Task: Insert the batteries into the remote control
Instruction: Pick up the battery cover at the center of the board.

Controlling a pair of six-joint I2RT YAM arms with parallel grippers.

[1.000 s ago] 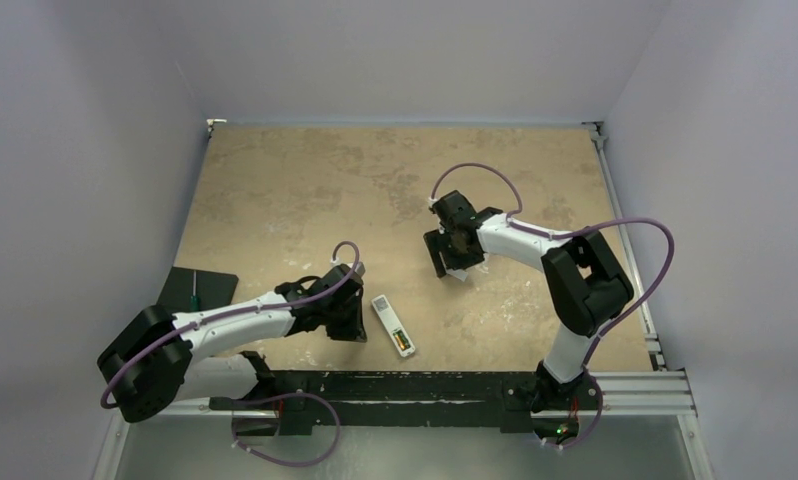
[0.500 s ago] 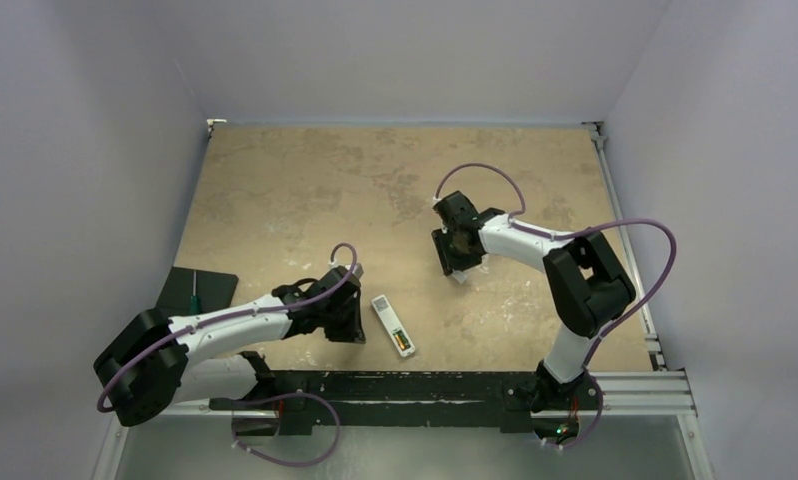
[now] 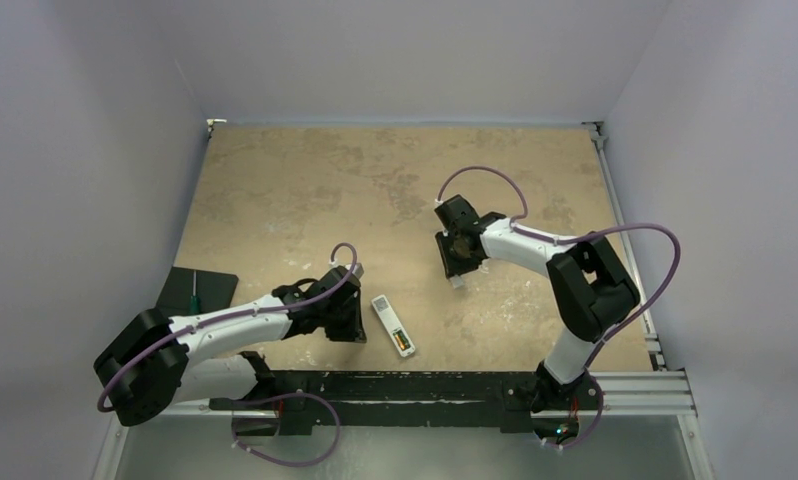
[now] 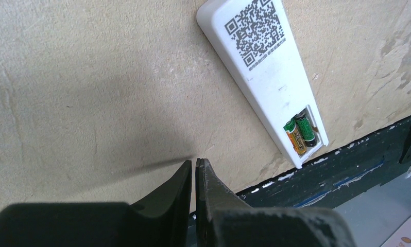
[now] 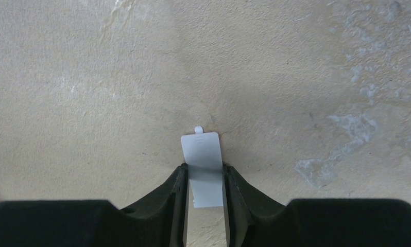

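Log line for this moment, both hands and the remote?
remote control: face down, both batteries seated | left hand: shut, empty | right hand: pinching white battery cover on table

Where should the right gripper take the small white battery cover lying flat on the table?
Pinch the battery cover across its two long edges, mid-length, coming down from above. It lies flat on the table, so only those thin edges offer purchase; leave the tab end free. The right gripper sits there now.

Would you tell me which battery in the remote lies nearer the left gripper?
The gold-yellow battery: it lies on the side facing the left gripper, with the dark green battery beyond it.
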